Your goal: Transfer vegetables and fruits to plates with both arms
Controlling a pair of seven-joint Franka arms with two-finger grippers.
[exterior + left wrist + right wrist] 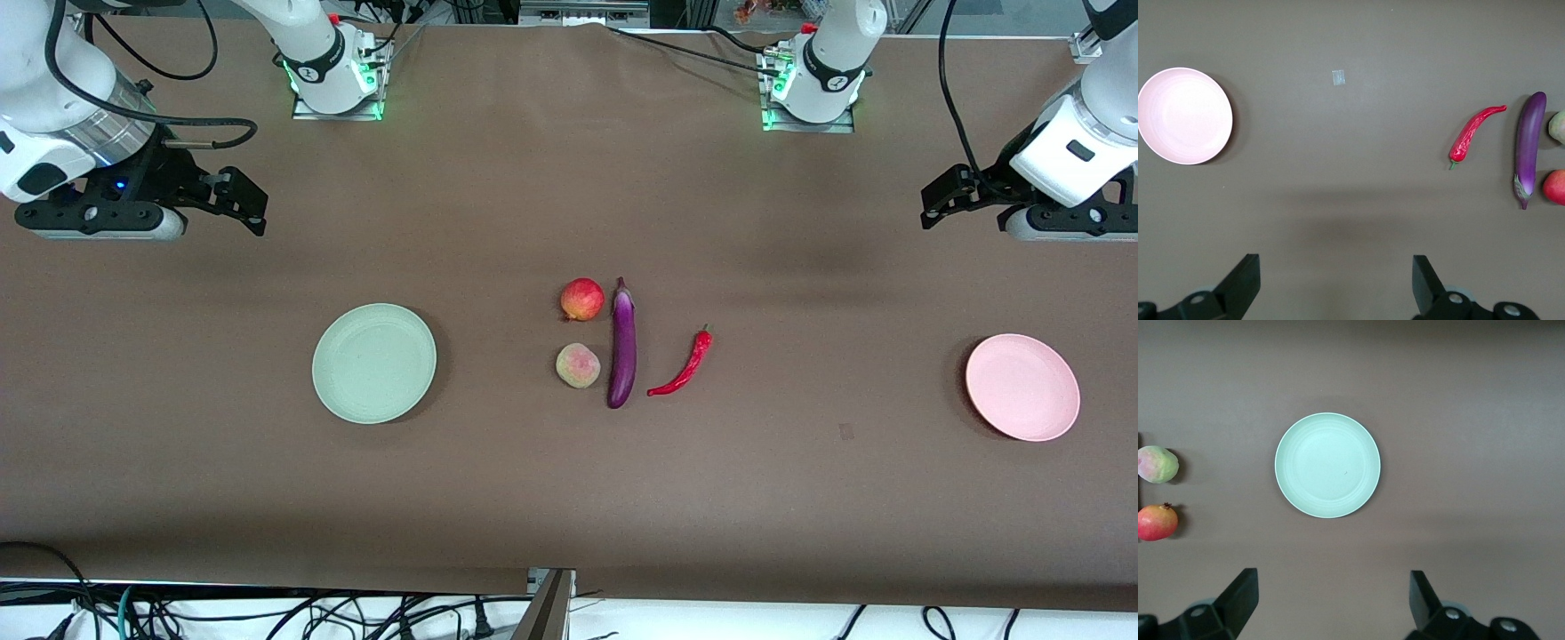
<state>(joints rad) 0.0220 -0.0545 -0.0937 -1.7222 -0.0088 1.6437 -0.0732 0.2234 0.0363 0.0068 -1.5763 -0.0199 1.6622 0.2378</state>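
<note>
Left gripper [942, 200]: released, nothing held, up over bare counter [569, 498] at its own arm's end. The pink plate [1022, 387] lies below it and toward the front camera; the chili [683, 364] and eggplant [622, 347] lie well off toward the counter's middle.

Right gripper [240, 200]: released too, empty, over bare counter at its own end. The green plate [374, 363] lies toward the front camera from it; the pomegranate [582, 299] and peach [578, 365] are further along toward the middle.

Key relation: all produce sits in one cluster between the plates. Fruits fall on the right gripper's side of the eggplant, the chili on the left gripper's side. The eggplant's long axis runs from robots to camera; the chili runs nearly alongside, slightly slanted. Likely fruits for the right arm, vegetables for the left.

Count: two plates, both bare; two fruits; two vegetables; nothing transferred yet.
</note>
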